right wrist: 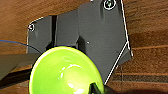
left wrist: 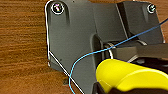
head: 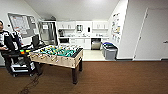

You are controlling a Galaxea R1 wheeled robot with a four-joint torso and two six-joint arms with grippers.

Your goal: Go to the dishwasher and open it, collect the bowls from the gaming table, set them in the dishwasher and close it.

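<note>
Head camera sits high, facing forward and down across the brown carpet (head: 112,77) toward the far kitchenette. Both wrist cameras look straight down, close over that same carpet; left's has a yellow bowl (left wrist: 130,76) near, right's a green bowl (right wrist: 65,72).

- The wooden table-football table with a green field and rods (head: 58,53) stands on the brown carpeted floor (head: 120,77), left of the middle of the room.
- Just left of it is a dark cart (head: 17,53), with a person (head: 5,40) behind the cart.
- A grey notice board (head: 21,24) hangs on the left wall, above them.
- The kitchen nook lies behind the football table; the brushed-steel built-in dishwasher (head: 96,44) sits under its counter, right of the white lower cabinets (head: 80,43).
- A tall steel refrigerator (head: 47,32) stands at the nook's left end.
- Grey lidded bins (head: 109,51) stand just right of the dishwasher, nearer the camera.
- A white door (head: 155,35) is in the right wall.
- In the wrist views, a round yellow bowl (left wrist: 132,75) and a round lime-green bowl (right wrist: 65,72) hang above the floor.
</note>
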